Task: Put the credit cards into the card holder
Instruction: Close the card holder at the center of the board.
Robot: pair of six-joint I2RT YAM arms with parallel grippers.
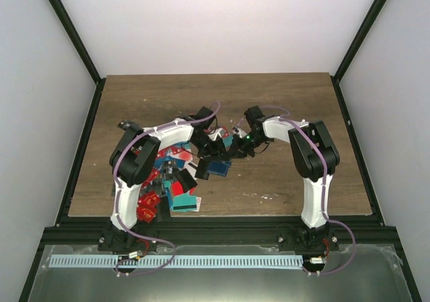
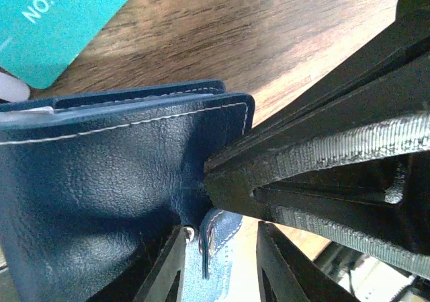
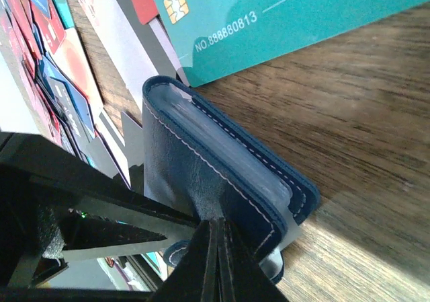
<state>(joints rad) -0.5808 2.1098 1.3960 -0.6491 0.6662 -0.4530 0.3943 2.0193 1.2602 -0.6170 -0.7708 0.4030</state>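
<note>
From above, both arms bend inward and meet over the middle of the wooden worktop [image 1: 282, 100]. The dark blue card holder [image 1: 216, 169] lies there. The left pincer [image 1: 207, 162] meets it from the left and the right pincer [image 1: 228, 157] from the right. The credit cards [image 1: 168, 181], mostly red with some teal, lie in a loose heap to the left of the holder, under the left arm.

In the left wrist view the card holder [image 2: 101, 194] fills the left half, its white-stitched leather cover facing the camera. The left pincer [image 2: 220, 238] has its 2 fingers [image 2: 171, 268] set apart at the bottom edge. The lighter blue clasp tab [image 2: 225, 228] is between them, and the left finger lies against the cover. I cannot tell whether they clamp it. From the right, the right pincer [image 2: 211, 177] comes in, its 2 tips brought together on the cover's edge. A teal card [image 2: 60, 19] lies flat on the worktop beyond the holder.

In the right wrist view the card holder [image 3: 201, 174] stands on its edge, tilted, with clear sleeves showing between its covers. The right pincer [image 3: 215, 248] is closed tight on its lower cover. The left pincer [image 3: 191, 220] reaches the same cover from the left. The teal card [image 3: 289, 19], with a gold chip, lies just behind the holder, and more credit cards [image 3: 60, 66] spread out to the left.
</note>
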